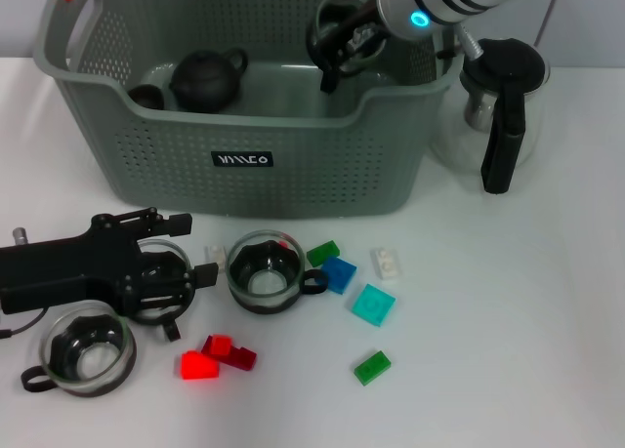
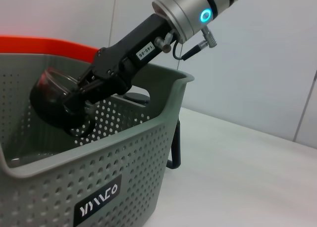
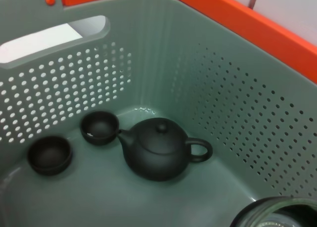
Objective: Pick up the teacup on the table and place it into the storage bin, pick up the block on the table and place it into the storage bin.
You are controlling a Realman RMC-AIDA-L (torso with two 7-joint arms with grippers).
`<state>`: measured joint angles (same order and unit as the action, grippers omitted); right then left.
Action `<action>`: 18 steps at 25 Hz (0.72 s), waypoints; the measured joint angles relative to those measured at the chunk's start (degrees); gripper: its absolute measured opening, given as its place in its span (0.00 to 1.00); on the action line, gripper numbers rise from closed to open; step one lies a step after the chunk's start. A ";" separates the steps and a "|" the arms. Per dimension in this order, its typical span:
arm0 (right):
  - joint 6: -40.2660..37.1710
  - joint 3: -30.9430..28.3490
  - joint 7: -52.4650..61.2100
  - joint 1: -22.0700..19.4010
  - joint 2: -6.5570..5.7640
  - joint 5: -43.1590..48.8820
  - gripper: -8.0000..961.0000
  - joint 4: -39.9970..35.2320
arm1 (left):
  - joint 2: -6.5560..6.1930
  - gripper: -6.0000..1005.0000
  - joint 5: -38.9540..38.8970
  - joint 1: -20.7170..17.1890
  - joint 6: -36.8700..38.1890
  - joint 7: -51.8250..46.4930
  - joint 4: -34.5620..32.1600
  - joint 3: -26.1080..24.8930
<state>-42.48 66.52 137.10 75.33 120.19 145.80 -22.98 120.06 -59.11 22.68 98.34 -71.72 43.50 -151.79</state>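
Right gripper (image 1: 337, 46) hangs inside the right end of the bin (image 1: 293, 165), clenched on a glass teacup (image 1: 330, 28) held above the bin floor; the left wrist view shows its fingers (image 2: 86, 96) clamped on the cup (image 2: 52, 96) just behind the near wall (image 2: 99, 172). On the bin floor at the left sit a dark teapot (image 3: 156, 149) and two small dark cups (image 3: 99, 127), (image 3: 49, 154).

Left gripper (image 1: 161, 272) lies low over the near left of the table (image 1: 508, 321), over a glass cup (image 1: 161, 277); its fingers are open. Two more glass cups stand near it, one nearer (image 1: 86, 348) and one to its right (image 1: 266, 270). Scattered blocks lie to the right: red (image 1: 217, 357), green (image 1: 322, 253), blue (image 1: 339, 273), cyan (image 1: 373, 305), white (image 1: 387, 263), and another green (image 1: 371, 367). A glass pitcher (image 1: 498, 106) stands right of the bin.
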 joint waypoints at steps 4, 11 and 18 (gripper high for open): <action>0.41 -0.40 1.12 -0.89 0.02 0.00 0.07 0.15 | 0.09 0.78 -0.02 0.15 0.00 0.00 0.00 0.00; -0.33 -0.05 1.11 -1.23 0.04 -0.05 0.08 0.23 | 0.09 0.77 -0.05 0.29 0.03 0.00 0.00 0.00; -2.48 -0.04 1.04 -1.22 -0.25 0.06 0.10 -0.54 | 0.09 0.78 -0.05 0.22 0.31 0.00 0.11 0.00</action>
<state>-44.96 66.47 138.14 74.11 119.94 145.87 -23.52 120.15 -59.15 22.90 98.65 -71.72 43.61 -151.79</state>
